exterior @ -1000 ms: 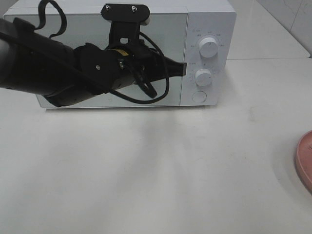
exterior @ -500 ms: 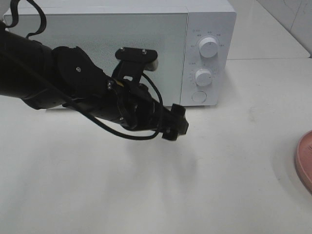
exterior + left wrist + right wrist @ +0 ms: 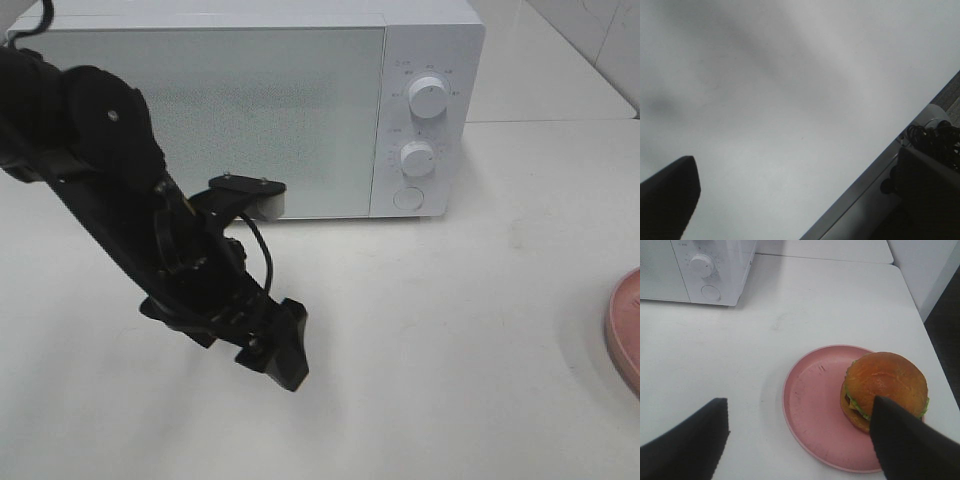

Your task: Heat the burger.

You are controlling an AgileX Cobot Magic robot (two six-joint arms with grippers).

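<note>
1. Now my left pincer is hanging open over the tabletop, near the closed microwave.
2. My right pincer is gaping above the burger, sitting on the pink plate.

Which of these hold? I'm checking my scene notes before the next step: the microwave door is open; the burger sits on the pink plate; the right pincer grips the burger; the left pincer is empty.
1. The microwave door is open: false, it is closed.
2. The burger sits on the pink plate: true.
3. The right pincer grips the burger: false, it is open above it.
4. The left pincer is empty: true.
</note>
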